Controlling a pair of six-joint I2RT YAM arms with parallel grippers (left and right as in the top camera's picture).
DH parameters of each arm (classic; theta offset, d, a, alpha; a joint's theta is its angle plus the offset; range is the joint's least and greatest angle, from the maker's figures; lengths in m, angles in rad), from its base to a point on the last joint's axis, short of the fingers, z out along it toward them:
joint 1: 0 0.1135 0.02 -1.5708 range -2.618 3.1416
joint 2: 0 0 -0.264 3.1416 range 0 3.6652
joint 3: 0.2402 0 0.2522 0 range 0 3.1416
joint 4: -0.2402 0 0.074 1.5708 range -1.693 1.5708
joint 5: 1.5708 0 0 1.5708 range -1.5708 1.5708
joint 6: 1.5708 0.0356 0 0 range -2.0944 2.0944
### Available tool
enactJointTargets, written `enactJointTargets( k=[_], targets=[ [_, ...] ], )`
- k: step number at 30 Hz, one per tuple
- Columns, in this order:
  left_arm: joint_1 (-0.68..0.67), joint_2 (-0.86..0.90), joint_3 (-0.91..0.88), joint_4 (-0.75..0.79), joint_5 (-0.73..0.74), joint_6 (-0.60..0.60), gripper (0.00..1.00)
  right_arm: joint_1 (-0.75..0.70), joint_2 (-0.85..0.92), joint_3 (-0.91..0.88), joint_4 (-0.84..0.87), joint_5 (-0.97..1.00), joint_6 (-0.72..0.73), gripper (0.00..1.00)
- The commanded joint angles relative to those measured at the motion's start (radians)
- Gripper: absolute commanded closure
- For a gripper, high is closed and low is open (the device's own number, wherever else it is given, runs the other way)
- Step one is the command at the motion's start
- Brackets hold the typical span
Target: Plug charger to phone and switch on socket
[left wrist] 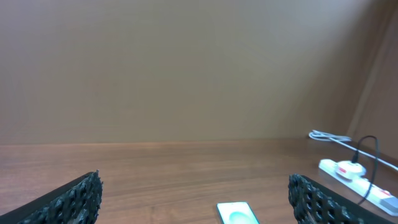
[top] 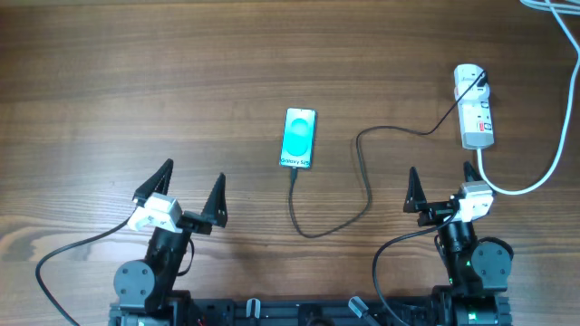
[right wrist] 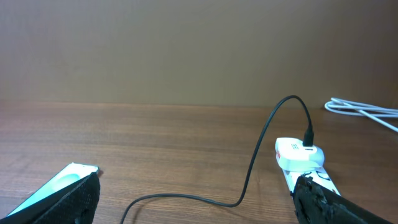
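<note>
**Item 1, phone**: lies flat at the middle of the desk, cyan screen up. Its long axis runs straight away from you, with the lettered end nearest the arms. It sits between the two arms and ahead of both, somewhat nearer the left.

**Item 2, charger**: thin black cable. One end is plugged into the far end of the socket. From there the cable sweeps left, loops back toward you and rises to the near short edge of the phone. Its tip meets that edge. You cannot tell from these views whether it is seated in the port.

**Item 3, socket**: white strip at far right, with its long axis also running away from you. Red switch marks show toward its near end, and a white cord leaves its near end. It lies ahead of the right end effector and slightly to its right, so the right arm is clearly the nearer.

**Item 4, left end effector**: spread wide, holding nothing, well short of the phone.

**Item 5, right end effector**: spread wide, holding nothing, apart from the socket.

**Note:** check the tip at the phone's near edge first. Any push on it should run along the phone's long axis. The switch is likely work for your right arm.
</note>
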Motion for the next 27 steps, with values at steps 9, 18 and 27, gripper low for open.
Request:
enactJointTargets(
  k=[9,18,27],
  targets=[
    [0.061,-0.011,-0.044,-0.025,-0.088,0.020,0.00,0.005,-0.012,0.000,0.003,0.003,-0.013,0.00],
    [0.055,-0.011,-0.044,-0.195,-0.122,0.096,0.00,0.005,-0.012,0.000,0.003,0.003,-0.012,0.00],
    [0.023,-0.011,-0.044,-0.196,-0.121,0.180,0.00,0.005,-0.012,0.000,0.003,0.003,-0.013,0.00]
  ],
)
